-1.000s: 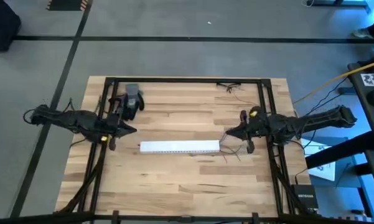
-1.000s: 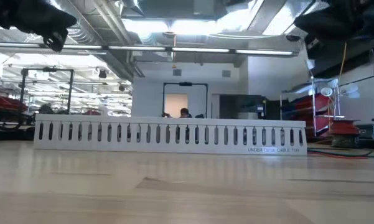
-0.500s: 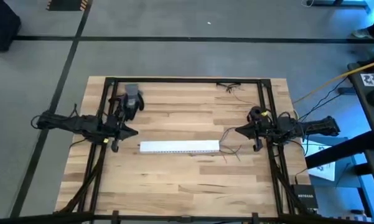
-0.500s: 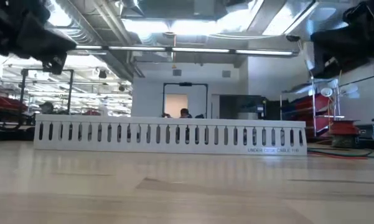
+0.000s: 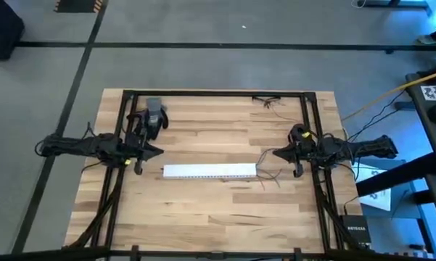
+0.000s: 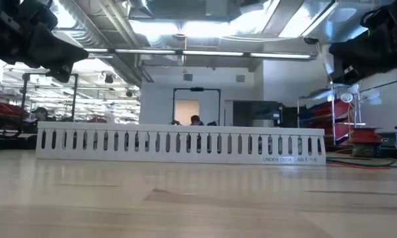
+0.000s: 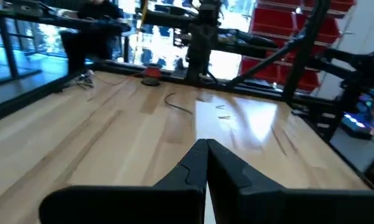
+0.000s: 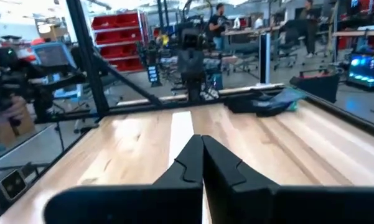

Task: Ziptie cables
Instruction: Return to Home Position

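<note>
**Desk** (image 5: 203, 214): wooden top inside a black frame, filling the middle of the high view.

**Task status:** judged near its end. The white cable duct (image 5: 209, 172) lies at centre frame. Its top is a plain, unbroken white, so the cover appears to be on. Neither arm touches anything. What is left, by this reading, is only the parking of the arms. Whether a tie is actually cinched round the wires cannot be confirmed.

**Container:** one white cable duct, long, with a slotted side wall that shows across the middle of the low view.
- Contents: not visible, since the cover hides the inside.
- Cables (image 5: 270, 176): thin dark strands show at the duct's right end and lie on the desk to its lower right. This suggests the rest of their length runs inside.
- Ziptie: not made out in any view.

**Left gripper** (image 5: 157, 151): left of centre, apart from the duct's left end and raised off the desk. Its fingers are pressed together and hold nothing.

**Right gripper** (image 5: 276, 154): right of centre, near the duct's right end and above the strands without touching them. Its fingers are pressed together and hold nothing.

**Other items:**
- Stray wires (image 5: 270, 100) at the desk's upper right.
- Dark grey object (image 5: 154, 114) at the desk's upper left, kind unclear.
</note>
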